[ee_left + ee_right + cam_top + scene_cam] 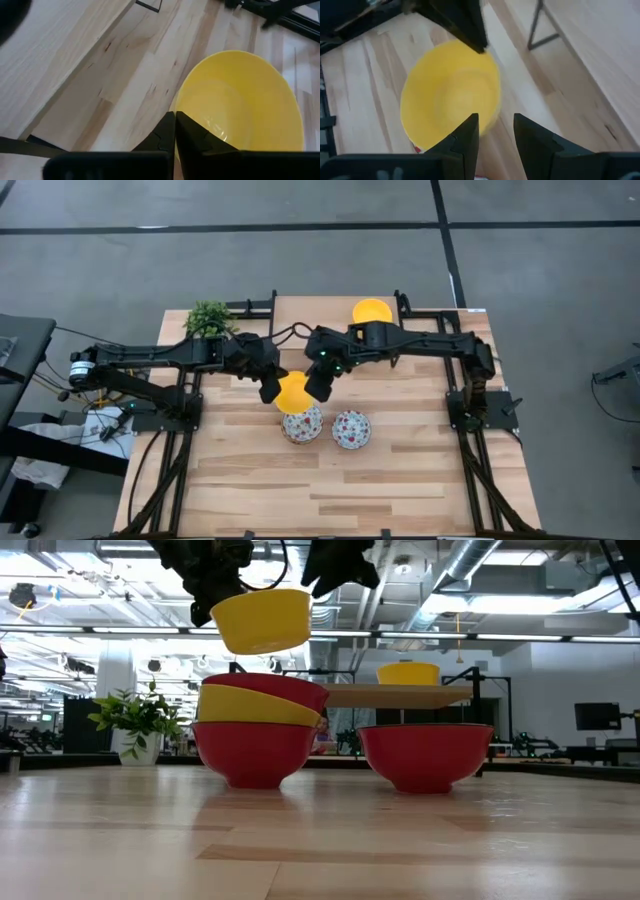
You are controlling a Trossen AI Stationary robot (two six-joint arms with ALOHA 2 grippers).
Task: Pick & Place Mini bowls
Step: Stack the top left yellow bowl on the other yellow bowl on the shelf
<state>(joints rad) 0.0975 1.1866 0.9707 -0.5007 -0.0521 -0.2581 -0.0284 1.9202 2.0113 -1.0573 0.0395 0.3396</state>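
Observation:
My left gripper (272, 388) is shut on a plain yellow mini bowl (294, 391), held in the air above and slightly behind a stack of mini bowls (255, 735). The stack's top bowl is patterned inside (302, 423) and its bottom bowl rests on the table. A single patterned bowl (351, 429), red outside (425, 755), rests on its base to the right of the stack. Another yellow bowl (372, 310) sits at the far side. My right gripper (320, 388) hovers open just right of the held bowl, clear of it in the low view (335, 580). My left gripper pinches the yellow bowl's rim (176, 116) on the side toward the table's left, one finger inside the bowl and one outside. The fingers slant down from the left. The bowl (262, 620) hangs lifted clear, slightly tilted, opening up.
A small green plant (209, 318) stands at the table's far left corner. The far yellow bowl (408, 672) sits on a raised wooden board (400, 696). Bare wood lies across the near half of the table (330, 490).

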